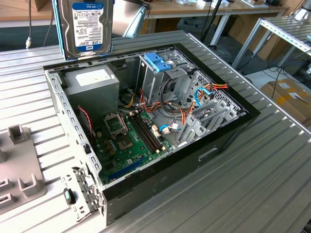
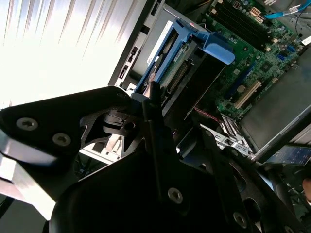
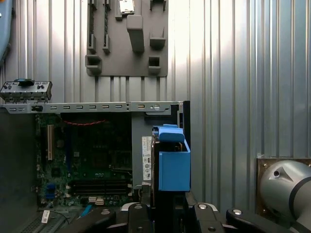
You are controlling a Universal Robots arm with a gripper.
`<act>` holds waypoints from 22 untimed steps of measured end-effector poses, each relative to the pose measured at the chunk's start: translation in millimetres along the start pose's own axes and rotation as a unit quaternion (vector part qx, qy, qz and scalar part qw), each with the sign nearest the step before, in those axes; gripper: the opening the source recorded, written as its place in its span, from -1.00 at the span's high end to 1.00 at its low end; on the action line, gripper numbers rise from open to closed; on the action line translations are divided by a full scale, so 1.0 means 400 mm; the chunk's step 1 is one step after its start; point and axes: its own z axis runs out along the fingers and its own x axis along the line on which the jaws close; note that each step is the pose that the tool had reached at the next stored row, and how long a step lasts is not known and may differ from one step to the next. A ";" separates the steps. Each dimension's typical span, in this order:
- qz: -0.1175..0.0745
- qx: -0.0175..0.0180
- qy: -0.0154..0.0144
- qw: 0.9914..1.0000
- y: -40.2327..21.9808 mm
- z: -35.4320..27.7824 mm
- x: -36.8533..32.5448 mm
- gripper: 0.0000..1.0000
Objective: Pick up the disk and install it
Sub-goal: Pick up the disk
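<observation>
Exterior view, left to right: a grey holder plate (image 1: pixel 19 162) lies on the ribbed table (image 1: pixel 272 184). The disk (image 1: pixel 87 26) hangs upright in the air above the open computer case (image 1: pixel 160 187). First wrist view: the gripper (image 3: pixel 167 208) is clamped on the disk's top edge, and the disk sticks out between its fingers.

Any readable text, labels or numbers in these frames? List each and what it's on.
Blue-and-white label on the disk, exterior view: print present, too small to quote reliably.
White sticker on the power supply box: blurred, unreadable.
White sticker next to the disk, first wrist view: too small.
Markings on the motherboard: too small.
Nothing can be quoted with confidence.
</observation>
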 end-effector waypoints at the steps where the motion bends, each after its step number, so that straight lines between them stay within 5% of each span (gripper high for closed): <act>1: 0.000 0.000 0.000 1.000 0.000 0.000 0.000 0.30; 7: 0.000 0.000 0.000 1.000 -0.007 0.000 0.000 0.30; 16: 0.000 0.000 0.000 1.000 -0.059 -0.001 0.000 0.30; 22: 0.000 0.000 0.000 1.000 -0.076 -0.001 -0.001 0.30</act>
